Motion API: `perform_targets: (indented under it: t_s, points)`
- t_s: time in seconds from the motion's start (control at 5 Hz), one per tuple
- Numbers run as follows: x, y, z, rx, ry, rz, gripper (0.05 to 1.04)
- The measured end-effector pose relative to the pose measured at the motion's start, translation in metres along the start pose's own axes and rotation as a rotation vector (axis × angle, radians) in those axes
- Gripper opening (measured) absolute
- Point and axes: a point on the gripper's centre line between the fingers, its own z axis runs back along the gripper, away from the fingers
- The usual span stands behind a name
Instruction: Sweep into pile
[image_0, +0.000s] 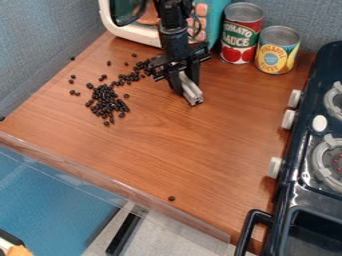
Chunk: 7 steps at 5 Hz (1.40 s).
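A: Item one, the black beans?
B: Black beans (107, 102), many, loose. Main heap left of centre on the wood-grain worktop (180, 145); a trail runs from it towards the upper right, with strays around both. One outlying bean (172, 198) near the lower edge.
A: Item two, the gripper?
B: Gripper (185, 86), black, hanging at upper centre. Fingers (176, 84) closed about a short grey bar (190, 90), which slants out towards the lower right. Whether the bar touches the worktop, cannot tell.
A: Beans relative to the fingers?
B: Heap to the left and somewhat lower in the view, apart from the fingers and the bar. The trail's upper end lies near the gripper's left side. Outlying bean well apart, below. No bean between the fingers.
A: Remaining stock?
B: Toy microwave (137, 35), white-framed with a teal side, behind the gripper. Red-and-green-labelled can (240, 37), upright, right of it. Shorter yellow-and-blue-labelled can (276, 54), upright, just beside the first. Dark toy stove (294, 187), right side, with white knobs (288, 119) and grey burner grates (323, 162). Black curved handle (248, 227), lower right. Clear strip (113, 182) along the worktop's lower edge.
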Motion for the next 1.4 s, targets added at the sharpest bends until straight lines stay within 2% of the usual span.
perform_targets:
  t_s: [0.4, 1.0, 1.4]
  points:
    - [0.006, 0.028, 0.003, 0.007, -0.003, 0.049, 0.385]
    - [0.000, 0.067, 0.010, 0.035, -0.003, 0.086, 0.385]
    - [-0.002, 0.070, 0.011, 0.026, -0.019, 0.086, 0.385]
